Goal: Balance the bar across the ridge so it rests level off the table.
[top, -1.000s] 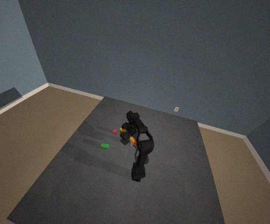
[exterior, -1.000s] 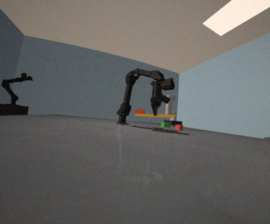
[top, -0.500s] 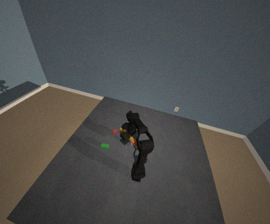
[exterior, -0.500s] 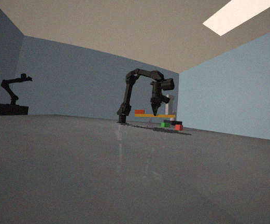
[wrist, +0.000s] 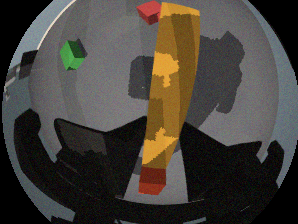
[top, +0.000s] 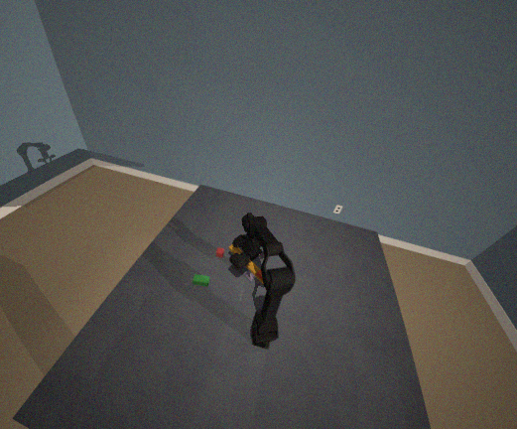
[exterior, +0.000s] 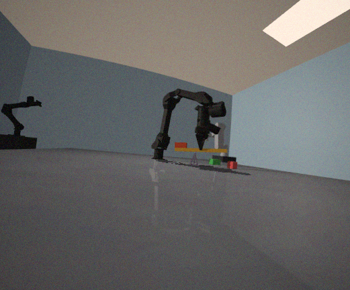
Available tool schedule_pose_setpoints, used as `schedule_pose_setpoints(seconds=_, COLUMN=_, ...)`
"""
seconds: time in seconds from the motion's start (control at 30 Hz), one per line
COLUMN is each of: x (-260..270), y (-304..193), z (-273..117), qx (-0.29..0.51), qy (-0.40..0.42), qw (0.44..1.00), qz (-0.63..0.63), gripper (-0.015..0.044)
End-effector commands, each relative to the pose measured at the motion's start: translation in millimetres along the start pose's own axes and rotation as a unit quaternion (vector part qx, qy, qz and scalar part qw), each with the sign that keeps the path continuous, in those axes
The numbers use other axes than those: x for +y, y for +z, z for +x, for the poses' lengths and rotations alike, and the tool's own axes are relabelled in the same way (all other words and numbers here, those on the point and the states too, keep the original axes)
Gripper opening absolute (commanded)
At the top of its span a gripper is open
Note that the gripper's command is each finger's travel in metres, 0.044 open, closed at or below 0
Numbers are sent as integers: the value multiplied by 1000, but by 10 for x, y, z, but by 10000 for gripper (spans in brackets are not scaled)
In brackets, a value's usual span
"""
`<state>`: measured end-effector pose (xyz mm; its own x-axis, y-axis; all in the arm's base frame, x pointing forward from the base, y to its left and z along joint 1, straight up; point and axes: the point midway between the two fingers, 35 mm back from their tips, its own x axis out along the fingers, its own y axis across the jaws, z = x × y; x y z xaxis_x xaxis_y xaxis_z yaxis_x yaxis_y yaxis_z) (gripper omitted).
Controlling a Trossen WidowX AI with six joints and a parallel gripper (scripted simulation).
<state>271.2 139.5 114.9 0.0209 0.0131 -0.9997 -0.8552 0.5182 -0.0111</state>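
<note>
The orange-yellow bar (top: 254, 268) (exterior: 216, 150) (wrist: 172, 100) is held up off the table and looks nearly level in the exterior view. A red-orange block (exterior: 181, 145) (wrist: 152, 186) sits on top of its end nearer the arm's base. My gripper (exterior: 201, 149) (wrist: 164, 123) points down and is shut on the bar near its middle. The thin purplish ridge (top: 250, 277) (exterior: 194, 159) stands on the table below the bar, a little toward the block end from my fingers in the exterior view. Whether bar and ridge touch I cannot tell. The wrist view hides the ridge.
A small red cube (top: 220, 252) (exterior: 232, 164) (wrist: 149, 11) lies on the table near the bar's far end. A green block (top: 200, 280) (exterior: 215, 162) (wrist: 72, 55) lies off to the bar's side. A black arm (exterior: 13, 117) and a pale arm (exterior: 220, 135) stand in the background.
</note>
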Motion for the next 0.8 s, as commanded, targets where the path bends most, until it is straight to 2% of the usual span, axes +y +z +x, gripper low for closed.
schedule_pose_setpoints(seconds=0.0, x=-5, y=0, z=6, qx=0, qy=-1, qw=1000, qz=0, gripper=0)
schedule_pose_setpoints(seconds=0.77, x=-4, y=-2, z=26, qx=0, qy=-1, qw=1000, qz=0, gripper=0)
